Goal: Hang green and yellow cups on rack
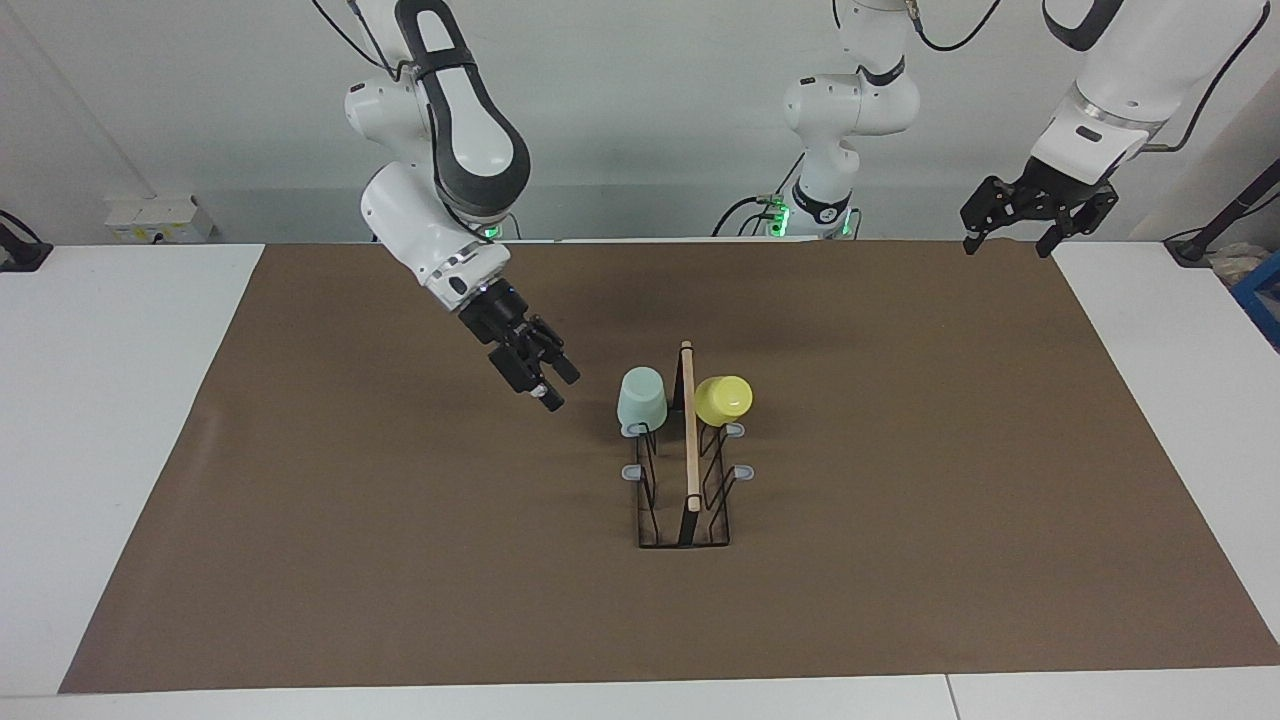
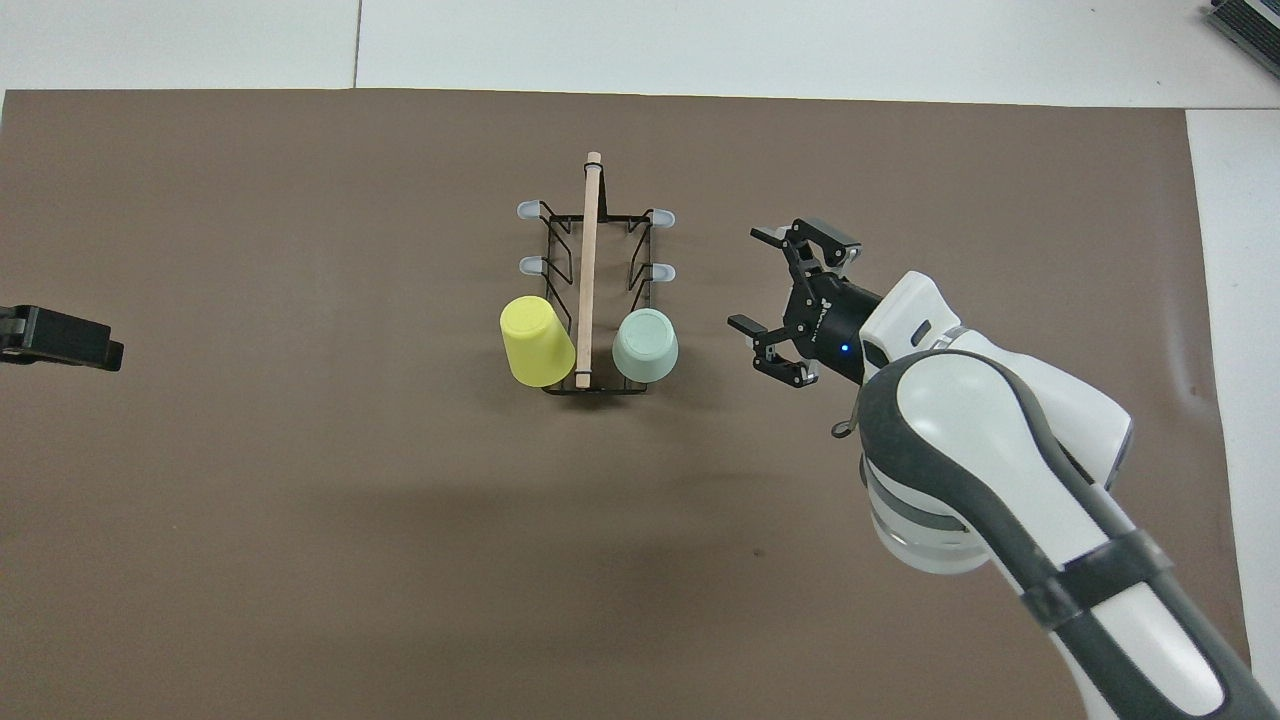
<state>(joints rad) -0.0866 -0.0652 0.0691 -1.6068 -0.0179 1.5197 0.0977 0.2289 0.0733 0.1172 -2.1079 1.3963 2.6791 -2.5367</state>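
The black wire rack [image 1: 684, 520] [image 2: 560, 262] with a light wooden rod handle stands mid-mat. On its two prongs nearest the robots hang both cups upside down. The mint green cup [image 1: 641, 398] [image 2: 645, 345] is on the right arm's side. The yellow cup [image 1: 723, 399] [image 2: 537, 340] is on the left arm's side, tilted outward. My right gripper [image 1: 556, 390] [image 2: 755, 282] hangs open and empty over the mat beside the green cup, clear of it. My left gripper [image 1: 1005, 245] [image 2: 60, 338] waits open and empty, raised over the mat's edge at the left arm's end.
The brown mat [image 1: 300, 500] covers most of the white table [image 1: 100, 400]. Several grey-tipped prongs [image 1: 632, 471] on the rack carry nothing. A blue object [image 1: 1265, 300] lies at the table's edge at the left arm's end.
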